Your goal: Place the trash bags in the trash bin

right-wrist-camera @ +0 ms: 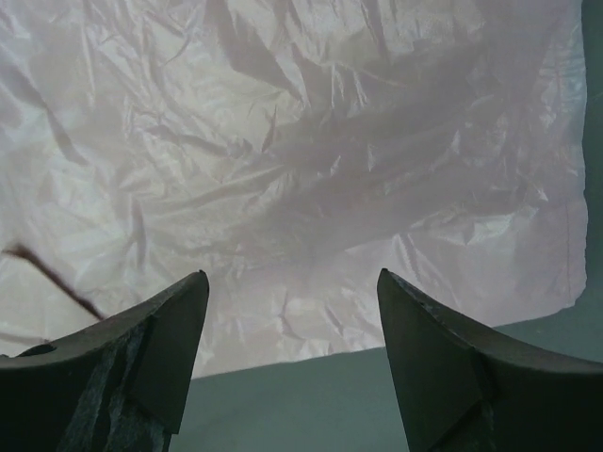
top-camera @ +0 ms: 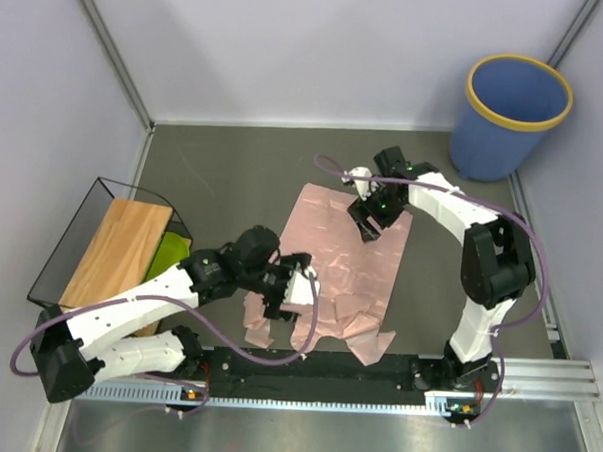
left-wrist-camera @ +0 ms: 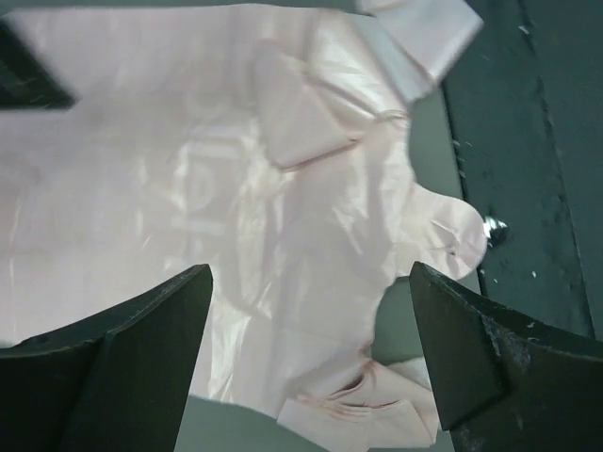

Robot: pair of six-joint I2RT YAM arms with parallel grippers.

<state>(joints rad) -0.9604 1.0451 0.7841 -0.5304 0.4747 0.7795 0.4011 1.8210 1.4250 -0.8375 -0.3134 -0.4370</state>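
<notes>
The pale pink trash bags lie spread flat and crinkled on the dark table, handle loops toward the near edge. The blue trash bin with a yellow rim stands upright in the far right corner, apart from both arms. My left gripper hovers open over the bags' near left part; in its wrist view the pink plastic and a folded handle lie between and below the spread jaws. My right gripper is open above the bags' far right edge, the sheet under its jaws. Neither holds anything.
A black wire basket with a wooden board and a green item sits at the left. Grey walls close in the back and sides. A metal rail runs along the near edge by the arm bases.
</notes>
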